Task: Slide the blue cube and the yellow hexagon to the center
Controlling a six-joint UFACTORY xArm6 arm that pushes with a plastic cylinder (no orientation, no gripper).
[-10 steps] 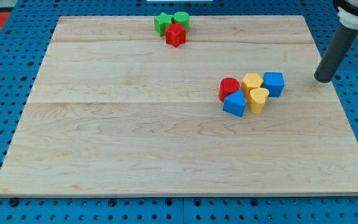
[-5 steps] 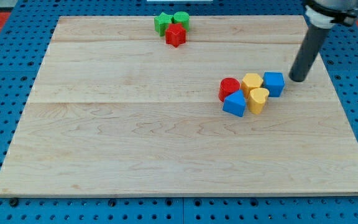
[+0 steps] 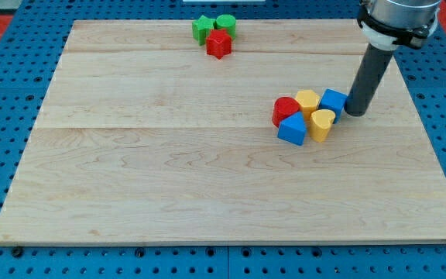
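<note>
Open room: bare wooden board [image 3: 169,186] spreads wide toward the view's left and bottom of the cluster.
Tip: my tip [image 3: 355,113], a bare dark rod holding nothing, presses the blue cube [image 3: 333,101] on its right side.
Task blocks: yellow hexagon [image 3: 307,101] touches the cube's left.
In the way: red cylinder [image 3: 286,108], blue wedge-like block [image 3: 291,129], yellow heart [image 3: 321,122] crowd in.
Far edge: green blocks [image 3: 213,25], red star [image 3: 218,43].

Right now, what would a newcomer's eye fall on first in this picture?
First, the dark rod at the view's right, my tip against the blue cube. That cube sits in a tight cluster with the yellow hexagon and a red cylinder. A green and red trio sits at the wooden board's top edge.
</note>
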